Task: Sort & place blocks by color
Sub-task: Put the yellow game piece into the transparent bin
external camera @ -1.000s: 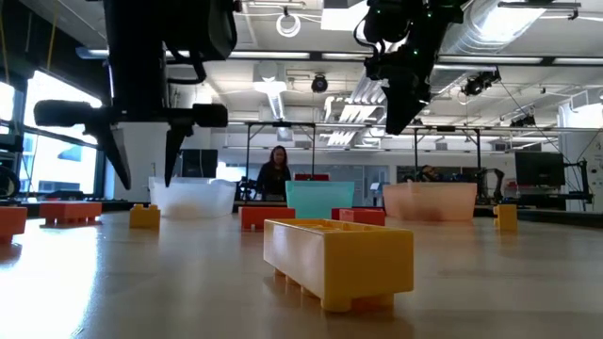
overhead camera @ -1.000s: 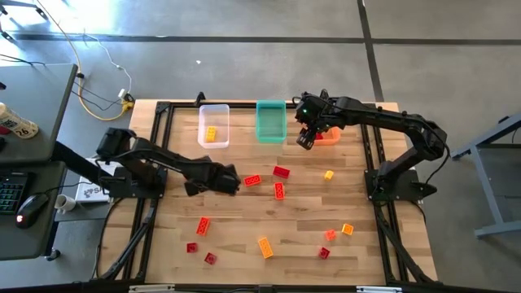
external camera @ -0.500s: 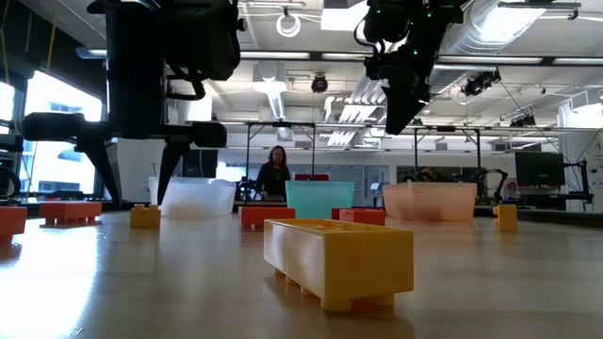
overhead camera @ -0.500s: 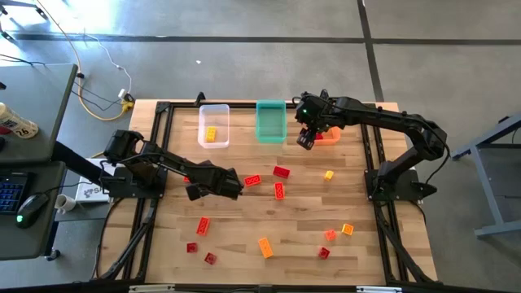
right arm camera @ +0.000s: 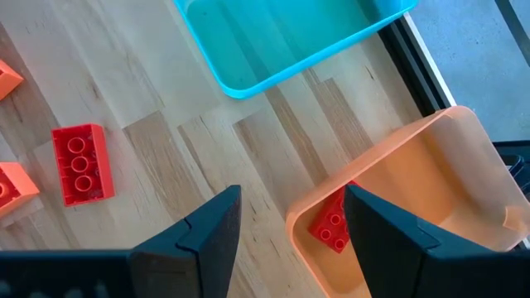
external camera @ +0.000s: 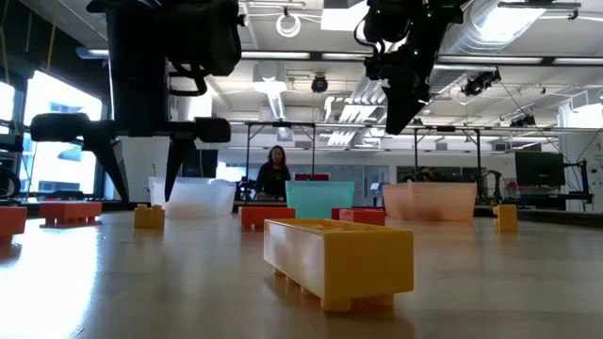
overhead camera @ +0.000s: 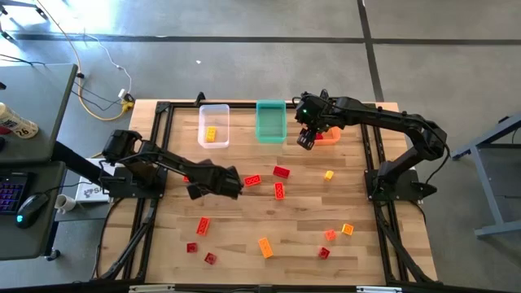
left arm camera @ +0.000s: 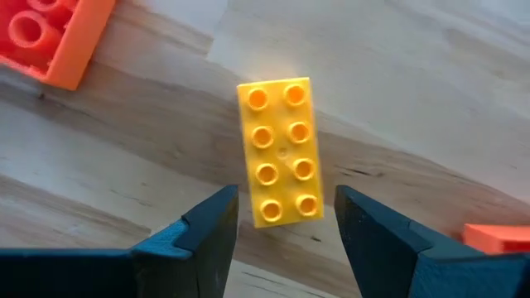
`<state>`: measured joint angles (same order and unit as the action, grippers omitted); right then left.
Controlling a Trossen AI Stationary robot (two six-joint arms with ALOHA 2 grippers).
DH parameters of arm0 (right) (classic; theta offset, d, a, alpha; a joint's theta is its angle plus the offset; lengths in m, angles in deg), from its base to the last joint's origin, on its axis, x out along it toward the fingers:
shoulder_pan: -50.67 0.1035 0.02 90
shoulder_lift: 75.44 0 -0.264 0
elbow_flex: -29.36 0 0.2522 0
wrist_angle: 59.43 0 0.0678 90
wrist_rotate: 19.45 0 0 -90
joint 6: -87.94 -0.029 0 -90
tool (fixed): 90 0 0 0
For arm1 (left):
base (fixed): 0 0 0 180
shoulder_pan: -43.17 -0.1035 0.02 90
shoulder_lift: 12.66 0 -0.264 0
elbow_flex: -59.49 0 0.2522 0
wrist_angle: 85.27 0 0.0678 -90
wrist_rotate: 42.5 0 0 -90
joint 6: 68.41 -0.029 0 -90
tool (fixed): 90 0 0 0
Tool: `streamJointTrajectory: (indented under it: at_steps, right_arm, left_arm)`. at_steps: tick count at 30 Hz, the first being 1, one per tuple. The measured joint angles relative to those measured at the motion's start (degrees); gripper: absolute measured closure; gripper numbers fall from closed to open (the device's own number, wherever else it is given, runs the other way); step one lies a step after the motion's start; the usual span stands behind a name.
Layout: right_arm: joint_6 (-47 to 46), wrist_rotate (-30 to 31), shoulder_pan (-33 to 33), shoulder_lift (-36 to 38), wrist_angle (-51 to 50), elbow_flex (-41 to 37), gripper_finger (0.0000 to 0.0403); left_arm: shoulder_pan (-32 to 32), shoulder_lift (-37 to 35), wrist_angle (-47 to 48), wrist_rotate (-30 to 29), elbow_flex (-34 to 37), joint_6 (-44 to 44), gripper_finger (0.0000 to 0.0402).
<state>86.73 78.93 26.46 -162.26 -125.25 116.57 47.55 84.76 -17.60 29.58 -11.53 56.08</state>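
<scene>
My left gripper [left arm camera: 286, 207] is open and low over the table's left middle [overhead camera: 230, 182]. Its fingers stand on either side of a yellow eight-stud brick [left arm camera: 280, 151] without touching it; the brick lies flat, studs up, and also shows in the low view [external camera: 148, 216]. My right gripper [right arm camera: 290, 215] is open and raised near the far edge [overhead camera: 305, 142], over the near rim of the orange bin [right arm camera: 414, 190], which holds a red brick [right arm camera: 335, 223]. Red, orange and yellow bricks lie scattered on the table, among them a red one [overhead camera: 282, 172] and an orange one [overhead camera: 265, 247].
A clear bin [overhead camera: 213, 124] with a yellow brick inside and a teal bin [overhead camera: 271, 120] stand along the far edge. Red bricks [overhead camera: 252, 180] [overhead camera: 279, 190] lie just right of my left gripper. A big yellow brick [external camera: 339, 254] sits close to the low camera. A person shows in the room behind.
My left gripper has come down toward the table, staying open, so its fingertips now stand low on both sides of the yellow brick. The right arm has kept still.
</scene>
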Motion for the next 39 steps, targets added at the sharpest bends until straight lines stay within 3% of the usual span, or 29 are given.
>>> streamJointTrajectory:
  at_steps: [25,39]
  right_arm:
    - [0.0,0.0,0.0,0.0,0.0,-0.02,0.0201]
    - [0.17,-0.09,-0.01,0.0,-0.16,-0.02,0.0201]
  left_arm:
    - [-0.92,0.84,-0.06,0.15,0.18,0.8,0.0213]
    - [-2.14,4.99,-1.46,1.25,0.18,-2.15,0.0213]
